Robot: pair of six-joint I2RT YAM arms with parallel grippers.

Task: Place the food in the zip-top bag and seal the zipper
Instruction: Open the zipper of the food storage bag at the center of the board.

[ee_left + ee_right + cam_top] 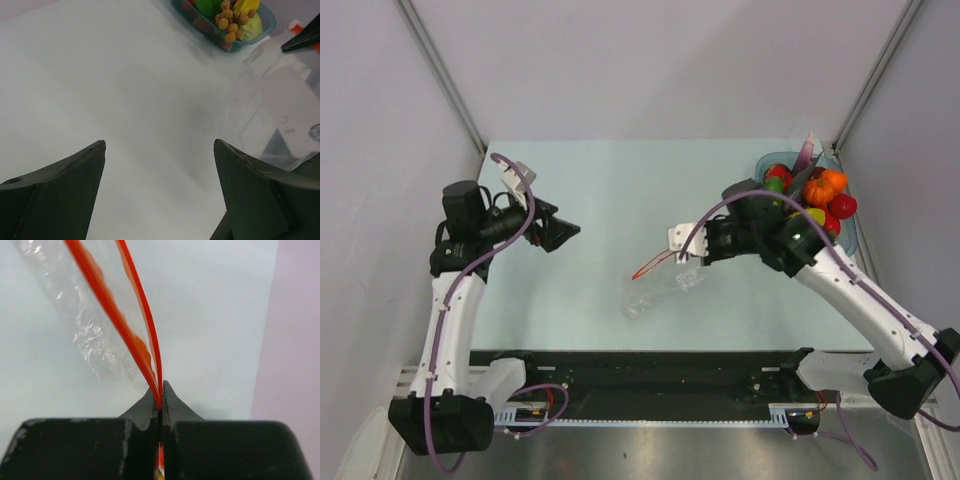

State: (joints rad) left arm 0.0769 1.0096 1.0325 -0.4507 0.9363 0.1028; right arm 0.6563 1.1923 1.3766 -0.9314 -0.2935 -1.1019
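Note:
The clear crinkly zip-top bag (662, 290) hangs slack from my right gripper (688, 256) down to the table at the middle, toward the near edge. In the right wrist view the jaws (161, 399) are shut on one end of the orange-red zipper (131, 335). Its two strips spread apart away from the jaws, so the mouth is open, and the bag (85, 325) trails up-left. The food (812, 190) lies piled in the blue tray (851, 236) at the far right. My left gripper (560, 232) is open and empty above the table's left side, apart from the bag (280, 100).
The left wrist view shows the tray (270, 22) with the food (231, 17) at the top, and bare table between my open left fingers (75, 175). Grey walls close in the table on the left, right and far sides. A black rail runs along the near edge.

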